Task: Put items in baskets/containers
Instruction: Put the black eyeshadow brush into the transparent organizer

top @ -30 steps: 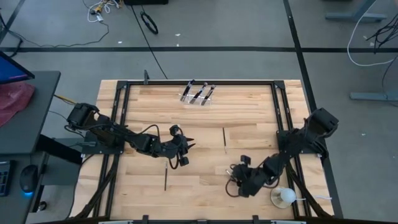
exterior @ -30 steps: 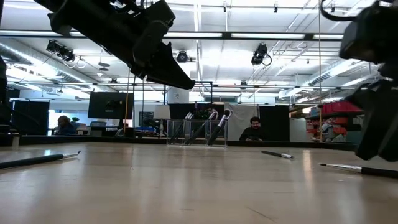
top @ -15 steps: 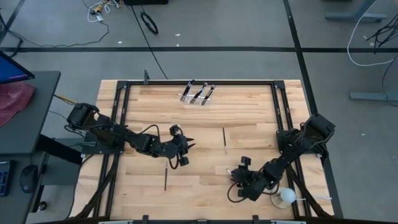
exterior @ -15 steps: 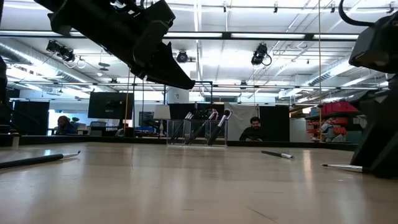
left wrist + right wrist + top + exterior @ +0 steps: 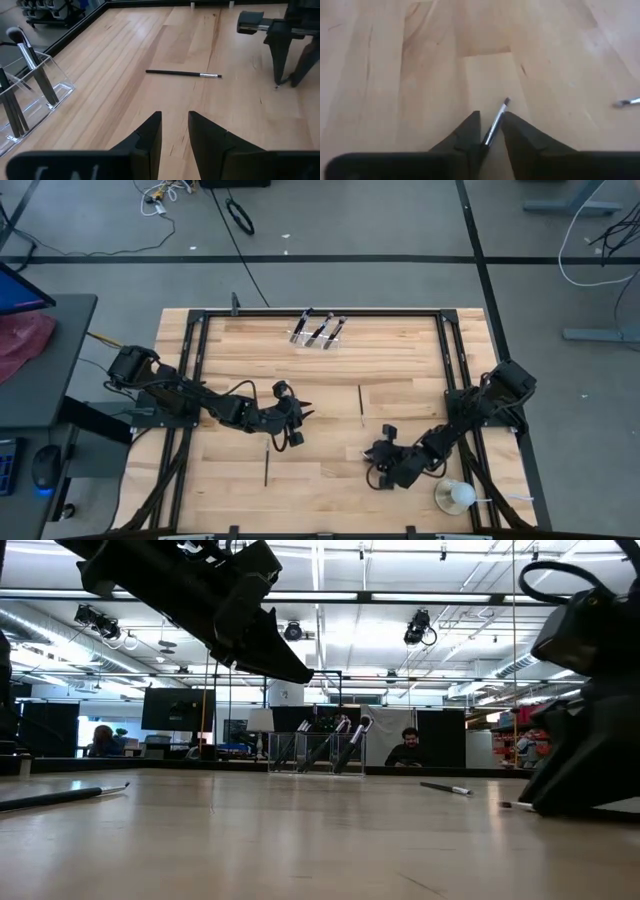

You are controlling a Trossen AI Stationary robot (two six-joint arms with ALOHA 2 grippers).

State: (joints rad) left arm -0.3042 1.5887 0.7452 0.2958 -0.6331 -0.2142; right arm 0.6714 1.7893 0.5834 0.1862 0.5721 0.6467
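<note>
Brush (image 5: 495, 122) sits between our right gripper (image 5: 489, 131) fingers, far from the holder (image 5: 318, 338); left gripper (image 5: 174, 131) hovers slightly open.

Most of the brush (image 5: 494, 125) between my right gripper's (image 5: 489, 131) fingers was hidden: only its tip end stuck out past them, and my own arm covered it from above. Another brush (image 5: 629, 101) was cut off by the right wrist picture's edge, so only its silver end showed. The clear holder (image 5: 30, 107) ran off the left wrist picture's edge, and some brushes in it lost their tops. From above, the holder's brushes (image 5: 318, 330) were small but clear enough to count.
</note>
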